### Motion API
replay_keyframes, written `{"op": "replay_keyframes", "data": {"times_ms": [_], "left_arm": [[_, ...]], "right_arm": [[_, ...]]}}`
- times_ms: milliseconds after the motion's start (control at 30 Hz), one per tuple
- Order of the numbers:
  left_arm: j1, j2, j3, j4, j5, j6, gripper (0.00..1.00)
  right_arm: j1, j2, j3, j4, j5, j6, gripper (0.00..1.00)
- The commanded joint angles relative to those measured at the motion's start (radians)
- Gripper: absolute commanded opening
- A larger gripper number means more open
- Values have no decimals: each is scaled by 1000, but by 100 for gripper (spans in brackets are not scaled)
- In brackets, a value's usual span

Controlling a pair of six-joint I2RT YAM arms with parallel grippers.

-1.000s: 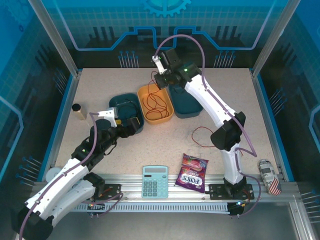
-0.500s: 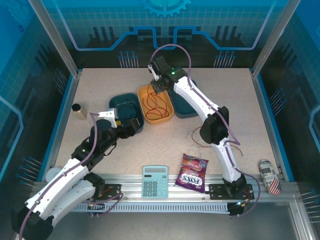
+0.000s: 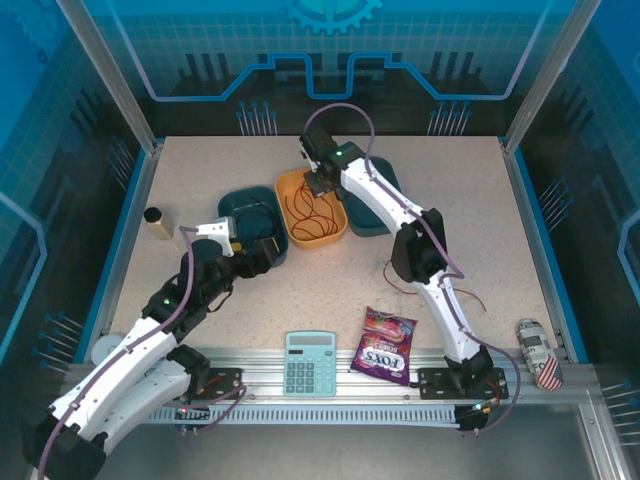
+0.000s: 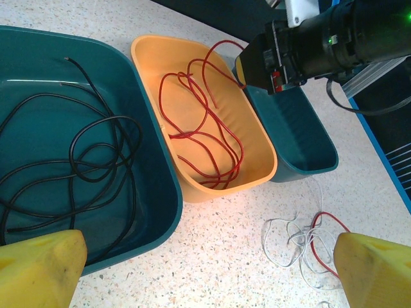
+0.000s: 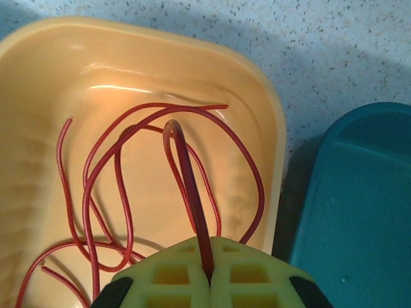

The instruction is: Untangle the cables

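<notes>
The red cable (image 4: 199,122) lies coiled in the orange bin (image 4: 266,157). My right gripper (image 5: 209,279) is shut on one strand of it, just above the bin's right side (image 3: 318,182). The black cable (image 4: 83,154) lies looped in the left teal bin (image 4: 164,192). On the table right of the bins, the white cable (image 4: 292,237) is tangled with a loop of the red cable (image 4: 324,221). My left gripper (image 4: 209,276) hangs open above the table by the left teal bin's near edge, with nothing between its yellow fingers (image 4: 38,269).
A second teal bin (image 3: 372,208) stands right of the orange one. A calculator (image 3: 310,362) and a candy bag (image 3: 384,345) lie near the front edge. A can (image 3: 537,352) is at the front right and a small cylinder (image 3: 155,222) at the left.
My right gripper has moved lower over the orange bin, still shut on the red cable. The left arm has not moved.
</notes>
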Motion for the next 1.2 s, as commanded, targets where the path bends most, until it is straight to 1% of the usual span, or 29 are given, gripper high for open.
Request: {"op": "replay_keyframes", "data": {"times_ms": [0, 133, 300, 467, 567, 667, 767, 867, 933, 1033, 1167], "left_arm": [[3, -15, 4, -5, 7, -4, 99], [3, -16, 1, -5, 8, -7, 99], [2, -16, 2, -8, 8, -8, 99], [2, -19, 2, -7, 9, -11, 99], [2, -20, 2, -9, 10, -11, 99], [2, -21, 1, -10, 9, -11, 99], [3, -23, 1, -10, 10, -11, 99], [2, -26, -1, -10, 10, -13, 99], [2, -27, -2, -9, 9, -13, 99], [2, -28, -4, -7, 12, -14, 99], [2, -29, -8, -5, 12, -18, 99]], "right_arm": [[3, 40, 32, 10, 25, 9, 3], [22, 68, 31, 12, 40, -12, 7], [43, 71, 13, 10, 21, -29, 15], [57, 22, -26, 22, -20, -30, 21], [65, -25, -55, 27, -18, -25, 24], [70, -91, -113, 48, -21, -12, 26], [72, -189, -202, 93, -39, 4, 31], [73, -284, -307, 154, -89, 13, 37], [74, -347, -384, 196, -144, 8, 44], [74, -444, -499, 263, -191, 23, 45], [74, -560, -604, 267, -165, 66, 44]]}}
